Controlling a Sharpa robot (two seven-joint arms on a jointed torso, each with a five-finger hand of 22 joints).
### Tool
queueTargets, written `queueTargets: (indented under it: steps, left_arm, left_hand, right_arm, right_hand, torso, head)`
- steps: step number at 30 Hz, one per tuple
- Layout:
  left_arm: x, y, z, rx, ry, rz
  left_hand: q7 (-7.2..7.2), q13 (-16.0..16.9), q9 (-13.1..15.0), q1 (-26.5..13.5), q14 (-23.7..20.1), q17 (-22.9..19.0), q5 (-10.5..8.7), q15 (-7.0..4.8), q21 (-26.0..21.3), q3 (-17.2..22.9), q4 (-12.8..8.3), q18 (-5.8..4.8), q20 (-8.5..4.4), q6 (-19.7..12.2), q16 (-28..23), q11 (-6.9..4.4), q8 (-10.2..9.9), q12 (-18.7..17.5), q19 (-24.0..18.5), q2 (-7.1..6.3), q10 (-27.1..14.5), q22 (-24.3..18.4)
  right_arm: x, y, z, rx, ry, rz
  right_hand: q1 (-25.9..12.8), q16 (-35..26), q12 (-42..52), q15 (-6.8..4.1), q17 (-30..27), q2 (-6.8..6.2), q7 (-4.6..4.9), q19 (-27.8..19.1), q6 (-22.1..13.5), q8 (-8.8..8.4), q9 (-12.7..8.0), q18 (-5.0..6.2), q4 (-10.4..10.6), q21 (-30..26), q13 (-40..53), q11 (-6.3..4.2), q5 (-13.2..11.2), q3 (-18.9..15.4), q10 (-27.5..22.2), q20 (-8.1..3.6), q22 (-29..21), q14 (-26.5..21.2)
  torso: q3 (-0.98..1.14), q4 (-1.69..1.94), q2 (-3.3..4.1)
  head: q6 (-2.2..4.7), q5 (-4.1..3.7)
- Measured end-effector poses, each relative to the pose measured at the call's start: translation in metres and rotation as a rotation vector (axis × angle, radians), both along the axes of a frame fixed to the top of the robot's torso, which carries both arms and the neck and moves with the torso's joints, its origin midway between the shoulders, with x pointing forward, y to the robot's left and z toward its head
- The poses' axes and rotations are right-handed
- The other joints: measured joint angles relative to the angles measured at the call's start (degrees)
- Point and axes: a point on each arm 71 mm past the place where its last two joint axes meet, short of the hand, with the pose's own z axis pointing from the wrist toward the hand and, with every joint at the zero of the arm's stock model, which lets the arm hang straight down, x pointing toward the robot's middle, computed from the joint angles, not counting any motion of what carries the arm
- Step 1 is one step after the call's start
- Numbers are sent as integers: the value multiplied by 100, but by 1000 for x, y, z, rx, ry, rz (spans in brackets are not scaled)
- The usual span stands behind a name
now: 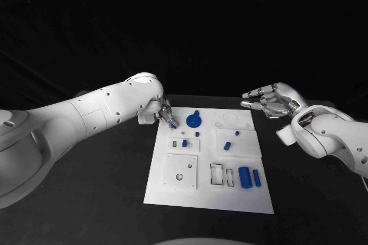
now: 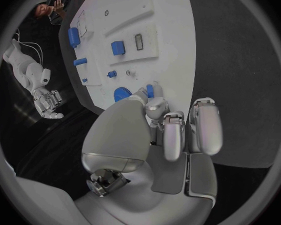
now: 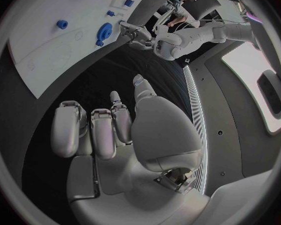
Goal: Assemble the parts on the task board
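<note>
- Pinching a small blue part (image 1: 173, 125) between its fingers (image 2: 154, 106), the left hand (image 1: 157, 113) sits over the task board's (image 1: 176, 194) far left corner.
- Right hand (image 1: 270, 101) hovers off the board's far right corner, fingers loosely curled, empty.

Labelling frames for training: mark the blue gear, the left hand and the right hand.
blue gear (image 1: 193, 120), head view, its disc.
left hand (image 1: 163, 115), head view, fingers.
right hand (image 1: 270, 102), head view, knuckles.

small blue parts (image 1: 245, 177) lie scattered on white task board (image 1: 184, 194).
</note>
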Motion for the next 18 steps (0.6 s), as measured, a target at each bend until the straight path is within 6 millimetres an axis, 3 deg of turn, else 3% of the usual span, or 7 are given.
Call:
queueTargets:
  steps: [4, 10, 18]
  left_arm:
    - [-1, 1, 0, -20, -4, 7]
    - [-8, 1, 3, -52, -14, 1]
    - [-24, 3, 7, -83, -35, -18]
  left_hand:
    - [1, -9, 84, -213, 0, 0, 3, 0, 0, 432, -16, -1, 0, -2, 0, 0, 184, 0, 0, -213, 0, 0]
    - [-10, -17, 195, -431, 0, 0, 3, 0, 0, 908, -120, 0, 0, -29, 0, 23, 285, 0, 0, -430, 22, 0]
    - [1, 2, 231, -520, 0, 0, 3, 0, 0, 1144, -247, -1, 0, -39, 0, 11, 318, 33, 0, -519, 75, 0]
  right_arm:
    - [0, 0, 0, 0, 2, 1]
    - [0, 0, -1, -1, 4, 1]
    - [0, -1, -1, -2, 6, 2]
  right_hand:
    - [0, 0, 0, 0, 0, 0, 0, 0, 0, 0, 0, 0, 0, 0, 0, 0, 0, 0, 0, 0, 0, 0]
    - [0, 0, 0, 0, 0, 0, 0, 0, 0, 0, 0, 0, 0, 0, 0, 0, 0, 0, 0, 0, 0, 0]
    - [0, 0, -23, 0, 4, 0, 0, 0, 0, 0, 0, 0, 0, 0, 2, 0, 0, 0, 0, 0, 0, 0]
  torso:
    - [-1, 3, -2]
    - [4, 4, -4]
    - [17, 13, -15]
  head:
    - [-1, 5]
    - [2, 26]
    - [10, 53]
